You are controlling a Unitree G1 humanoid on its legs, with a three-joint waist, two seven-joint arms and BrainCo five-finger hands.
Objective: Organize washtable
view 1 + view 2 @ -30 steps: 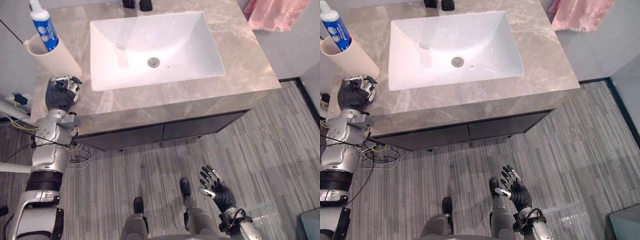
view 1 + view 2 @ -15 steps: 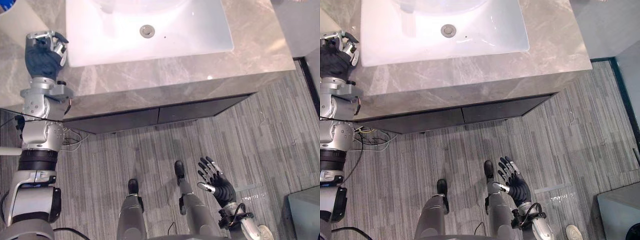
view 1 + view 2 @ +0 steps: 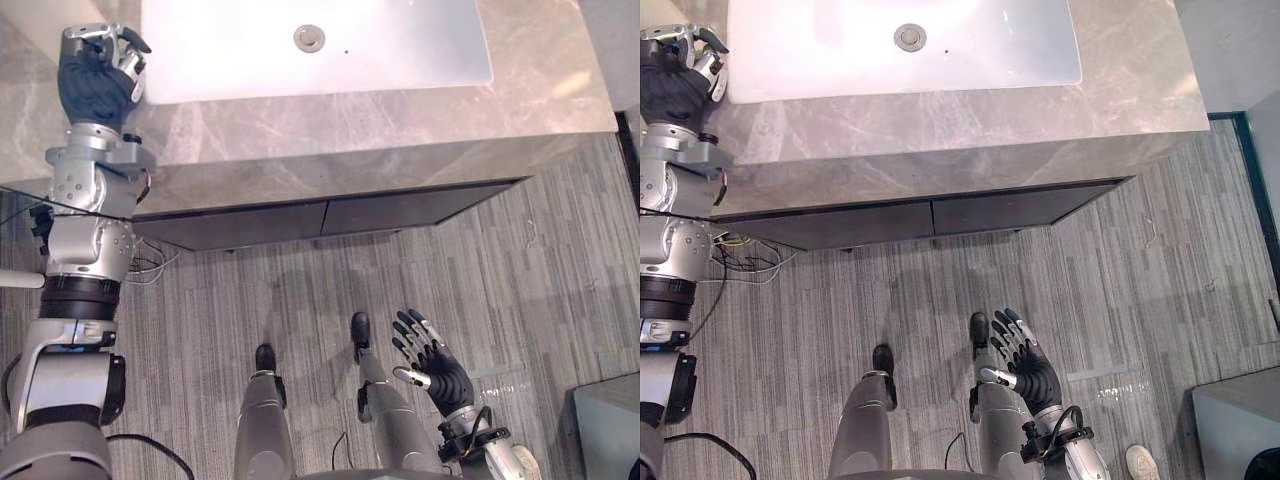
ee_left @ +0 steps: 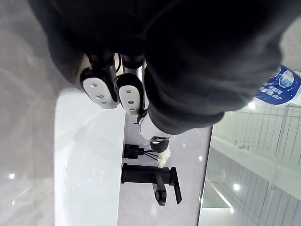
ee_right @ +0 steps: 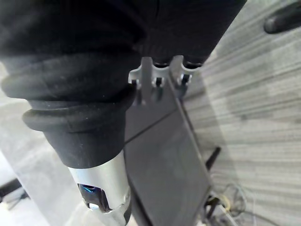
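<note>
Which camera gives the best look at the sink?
Left eye view: the sink is seen from above, drain included. The right eye view shows much the same. The left wrist view shows part of its basin beside the left hand.

The sink point(image 3: 250, 50) is glossy white. Around the sink the countertop point(image 3: 400, 110) is grey marble veined pale; below the sink the cabinet front point(image 3: 330, 215) is near-black and the floor point(image 3: 520, 300) streaked in grey planks.

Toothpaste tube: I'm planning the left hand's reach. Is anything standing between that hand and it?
The beige cup holding the tube does. The left wrist view shows the toothpaste tube just past the left hand, and the countertop beside the hand is otherwise bare.
</note>
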